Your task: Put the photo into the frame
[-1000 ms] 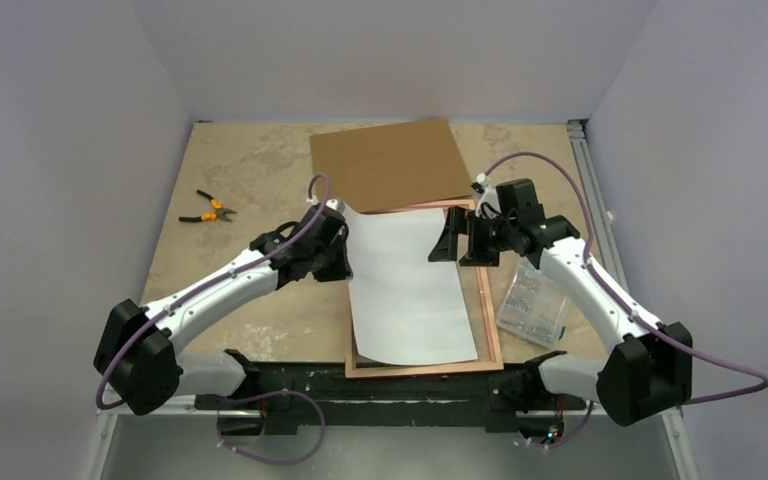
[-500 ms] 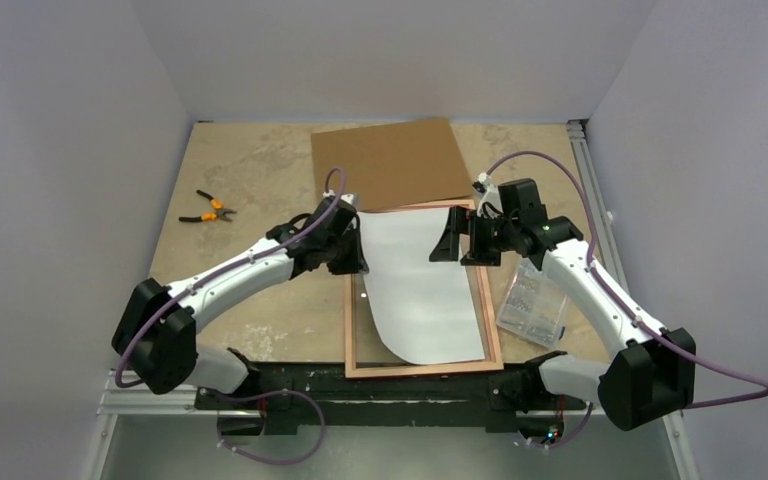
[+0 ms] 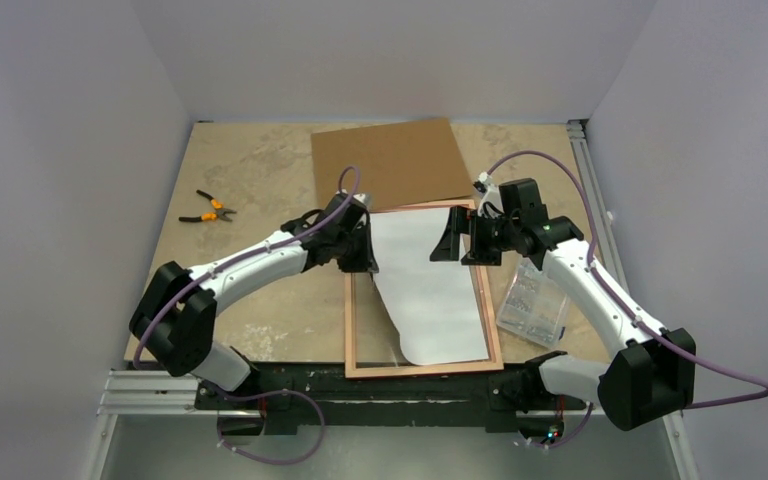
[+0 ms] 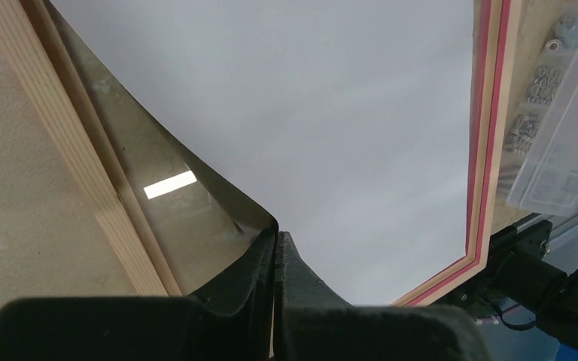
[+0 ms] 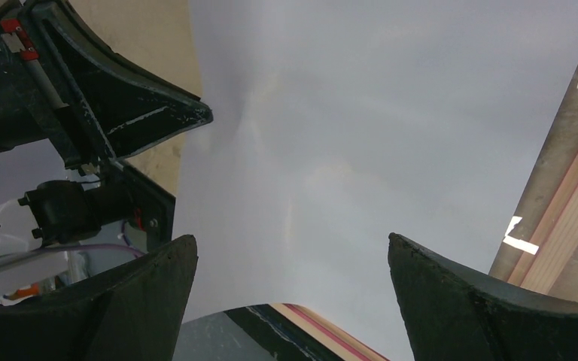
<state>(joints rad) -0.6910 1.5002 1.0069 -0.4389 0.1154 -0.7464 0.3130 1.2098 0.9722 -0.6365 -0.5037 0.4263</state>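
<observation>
Top view: the frame [image 3: 496, 318] lies flat on the table [image 3: 260, 170], tan wood back facing up, near rail close to the arm bases; the photo [image 3: 432, 285] sits white side up inside the frame's opening, covering the right and middle part; its right edge runs along the inside of the right rail; its left edge is lifted and curled. The left gripper [image 4: 276, 235] is clenched on that left edge; from the wrist camera I see both fingers pressed together with the thin sheet pinched between them, the paper bending upward at the pinch. Beneath the raised edge a clear pane [image 4: 173, 203] shows in the left strip of the opening, catching a bright reflection; I can't tell if the photo's near left corner touches it. The right gripper [image 3: 457, 240] hangs over the photo's far right portion, fingers spread wide, holding nothing; whether the tips touch the paper I can't tell. A brown backing board [image 3: 390, 163] lies just beyond the frame's far rail; orange-handled pliers [image 3: 208, 210] lie well apart to the left; a clear plastic box [image 3: 533, 305] of small hardware sits just beside the right rail.
</observation>
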